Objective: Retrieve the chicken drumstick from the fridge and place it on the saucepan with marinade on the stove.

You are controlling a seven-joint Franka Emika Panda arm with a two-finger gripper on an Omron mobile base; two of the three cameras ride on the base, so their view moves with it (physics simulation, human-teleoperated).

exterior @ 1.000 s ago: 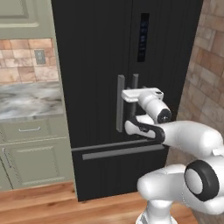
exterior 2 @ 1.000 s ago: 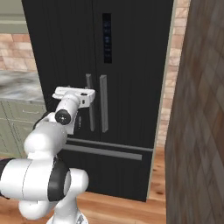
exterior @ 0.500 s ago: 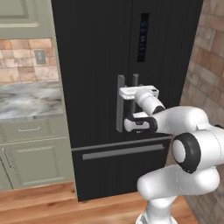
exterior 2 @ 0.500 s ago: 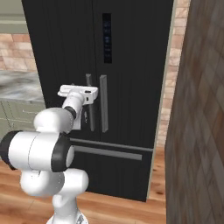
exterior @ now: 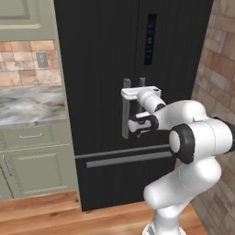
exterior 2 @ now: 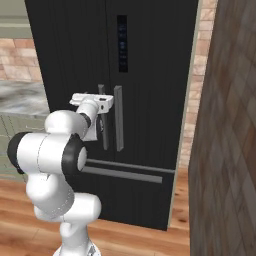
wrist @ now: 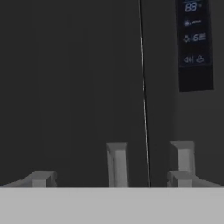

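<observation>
The fridge [exterior: 101,69] [exterior 2: 150,50] [wrist: 65,87] is a tall black double-door unit with both doors shut. Its doors hide the chicken drumstick; the saucepan with marinade and the stove are out of view. Two grey vertical handles flank the door seam: the left handle [exterior: 125,110] [exterior 2: 103,135] [wrist: 117,164] and the right handle [exterior: 142,85] [exterior 2: 118,120] [wrist: 183,157]. My gripper [exterior: 131,94] [exterior 2: 102,102] [wrist: 110,179] is open at the left handle's top end. In the hand view the left handle's top stands between my fingertips [wrist: 41,178], with no contact showing.
A marble counter [exterior: 27,103] over green cabinets [exterior: 36,170] adjoins the fridge on the left. A brick wall [exterior: 220,69] [exterior 2: 225,125] stands close on the right. A long grey drawer handle [exterior: 124,158] crosses the fridge's lower part above the wood floor [exterior: 46,215].
The hand has moved left and forward towards the fridge, from beside the right handle to the top of the left handle. The jaws stayed open.
</observation>
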